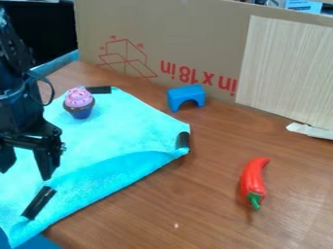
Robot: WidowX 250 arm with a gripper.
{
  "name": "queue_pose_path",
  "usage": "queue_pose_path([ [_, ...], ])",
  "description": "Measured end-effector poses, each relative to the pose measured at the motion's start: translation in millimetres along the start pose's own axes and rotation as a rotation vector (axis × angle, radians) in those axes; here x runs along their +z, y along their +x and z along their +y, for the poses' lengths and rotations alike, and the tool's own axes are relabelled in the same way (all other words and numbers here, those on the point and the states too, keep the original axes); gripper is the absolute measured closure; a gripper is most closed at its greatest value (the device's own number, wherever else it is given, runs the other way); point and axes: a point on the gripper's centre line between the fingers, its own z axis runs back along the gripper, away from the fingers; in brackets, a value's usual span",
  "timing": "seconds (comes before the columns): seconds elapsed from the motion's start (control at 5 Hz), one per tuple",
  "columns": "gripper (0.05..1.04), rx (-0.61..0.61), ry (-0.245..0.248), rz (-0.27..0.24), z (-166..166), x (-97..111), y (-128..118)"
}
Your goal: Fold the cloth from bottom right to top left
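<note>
The black gripper (26, 173) hangs at the left over the cloth, open, its two fingers apart and pointing down with nothing seen between them. The turquoise cloth (120, 131) lies spread over the left part of the table, with a raised crease running along its lower right side. Black strips mark the cloth at its top, its right corner and near its lower left. I cannot tell whether the fingertips touch the cloth. Part of the cloth's left side is hidden behind the arm.
A toy cupcake (79, 102) with pink frosting stands on the cloth's upper part. Beyond the cloth, a blue arch block (186, 96) and a red chili pepper (253, 182) rest on the brown table (189, 204). A cardboard wall (189, 41) stands along the back.
</note>
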Motion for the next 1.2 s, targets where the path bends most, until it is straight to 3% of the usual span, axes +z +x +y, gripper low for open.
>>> queue_pose_path([
  [1.2, 0.082, -0.019, 0.048, 0.018, -3.2, -32.1, -8.0],
])
